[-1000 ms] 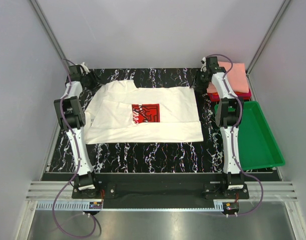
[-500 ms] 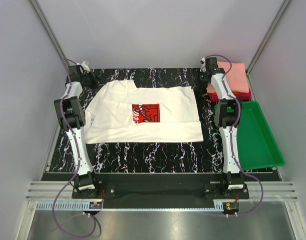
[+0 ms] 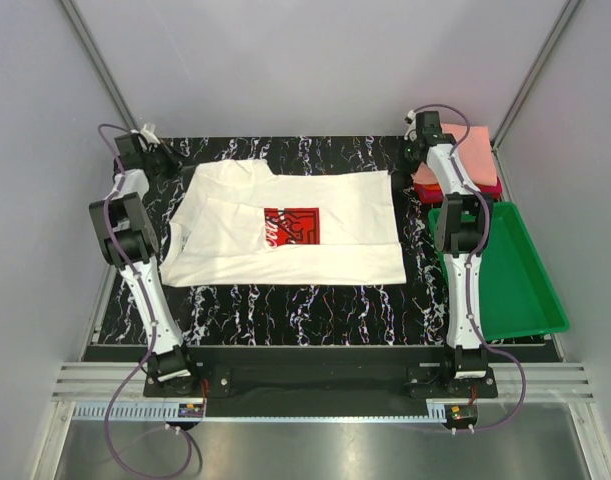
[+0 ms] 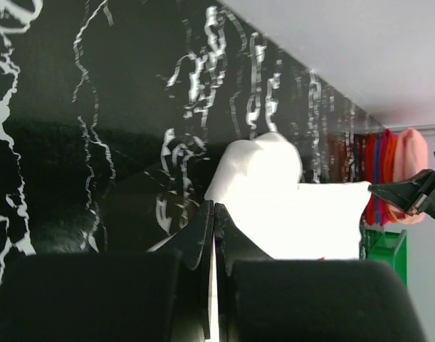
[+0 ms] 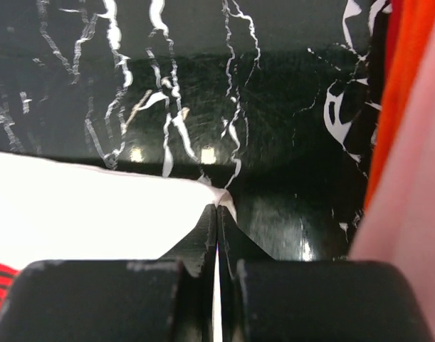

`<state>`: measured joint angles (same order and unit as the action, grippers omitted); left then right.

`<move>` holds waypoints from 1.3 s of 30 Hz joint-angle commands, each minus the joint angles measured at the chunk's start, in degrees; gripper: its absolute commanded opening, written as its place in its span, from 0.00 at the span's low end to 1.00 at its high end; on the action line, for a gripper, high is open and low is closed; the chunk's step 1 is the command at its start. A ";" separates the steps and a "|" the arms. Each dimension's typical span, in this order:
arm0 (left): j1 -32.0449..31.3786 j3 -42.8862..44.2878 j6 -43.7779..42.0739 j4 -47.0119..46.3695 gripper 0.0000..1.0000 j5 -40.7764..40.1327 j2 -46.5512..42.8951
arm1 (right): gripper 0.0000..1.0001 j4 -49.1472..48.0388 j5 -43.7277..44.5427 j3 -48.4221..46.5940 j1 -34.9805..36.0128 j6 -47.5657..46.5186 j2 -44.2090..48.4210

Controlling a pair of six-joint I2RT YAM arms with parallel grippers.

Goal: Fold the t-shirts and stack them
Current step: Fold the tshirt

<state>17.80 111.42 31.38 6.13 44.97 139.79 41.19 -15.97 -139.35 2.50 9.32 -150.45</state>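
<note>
A cream-white t-shirt (image 3: 325,250) with a red chest print lies spread on the black marbled table (image 3: 285,310). My left gripper (image 3: 182,165) is shut on its far left edge; the left wrist view shows white cloth (image 4: 302,214) pinched between the fingers (image 4: 199,231). My right gripper (image 3: 398,172) is shut on the far right corner, seen in the right wrist view (image 5: 96,214) at the fingertips (image 5: 228,228). A stack of folded salmon-pink, orange and red tees (image 3: 472,155) lies at the back right and also shows in both wrist views (image 4: 395,171) (image 5: 416,107).
A green plastic tray (image 3: 515,290) sits at the right edge, just in front of the folded stack; its corner shows in the left wrist view (image 4: 384,246). Grey walls close in the table on three sides.
My left arm has swung out to the left and my right arm slightly to the right. The shirt's far edge has hardly changed between them.
</note>
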 commanded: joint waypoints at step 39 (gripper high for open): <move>7.33 -39.25 5.19 -17.82 0.00 -0.15 -30.54 | 0.00 -42.40 2.43 61.64 -0.57 0.61 41.55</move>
<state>24.45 73.17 37.17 -7.86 45.87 113.49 4.73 -15.46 -79.85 2.28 8.62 -114.19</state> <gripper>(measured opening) 0.008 0.010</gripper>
